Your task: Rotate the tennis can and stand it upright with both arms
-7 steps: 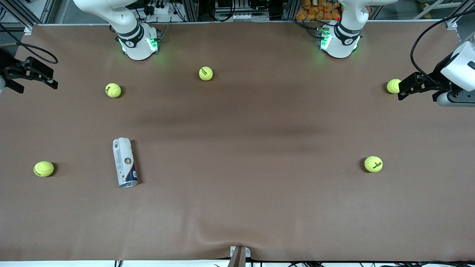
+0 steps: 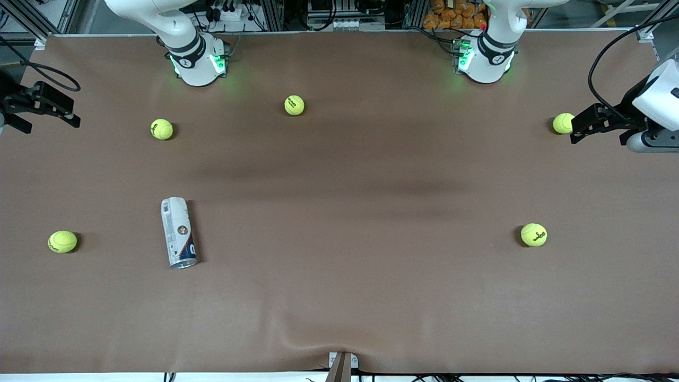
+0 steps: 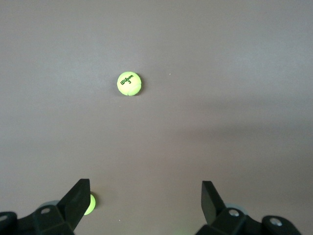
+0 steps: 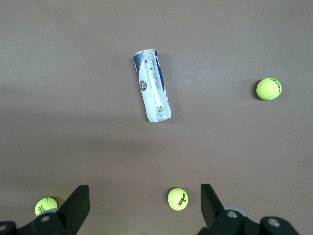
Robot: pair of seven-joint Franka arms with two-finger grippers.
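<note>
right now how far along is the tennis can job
Nothing looks done yet: the tennis can lies on its side on the table, toward the right arm's end. Nothing is in hand: the right hand and left hand are both open, up at the table's ends. Left: reach, grip, rotate and stand the can upright.

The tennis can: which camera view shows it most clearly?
The right wrist view: the tennis can lies whole on its side there, label readable. The front view shows the can smaller, toward the right arm's end. The left wrist view misses it.
</note>
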